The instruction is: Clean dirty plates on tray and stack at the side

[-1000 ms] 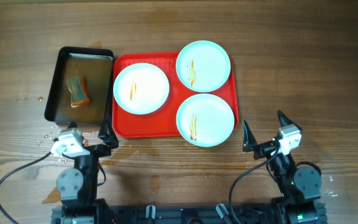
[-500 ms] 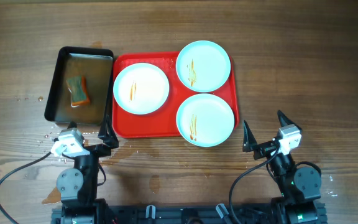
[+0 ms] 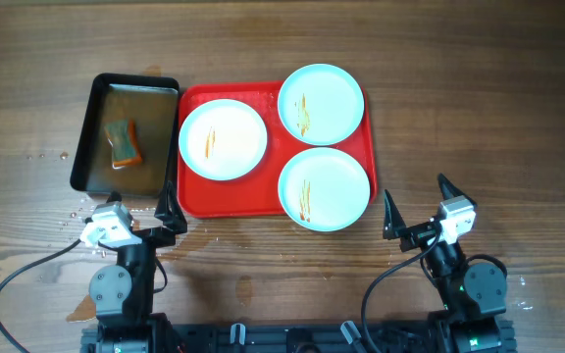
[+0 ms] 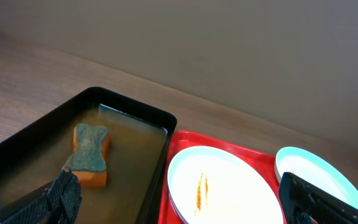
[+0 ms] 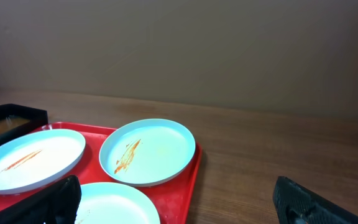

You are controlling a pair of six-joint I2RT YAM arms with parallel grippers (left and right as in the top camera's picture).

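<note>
Three pale mint-white plates lie on the red tray (image 3: 196, 196): a left plate (image 3: 223, 139), a far right plate (image 3: 321, 103) and a near right plate (image 3: 324, 188). Each has orange sauce streaks. My left gripper (image 3: 137, 215) is open and empty, near the tray's front left corner. My right gripper (image 3: 418, 207) is open and empty, just right of the tray's front right corner. The left wrist view shows the left plate (image 4: 222, 190) and the tray (image 4: 174, 168). The right wrist view shows the far right plate (image 5: 148, 151) and the tray (image 5: 185, 193).
A dark metal pan (image 3: 94, 137) of brownish water stands left of the tray, with a sponge (image 3: 123, 142) in it. Water drops lie on the wood table (image 3: 479, 118) near the left arm. The pan (image 4: 135, 112) and sponge (image 4: 89, 152) show in the left wrist view.
</note>
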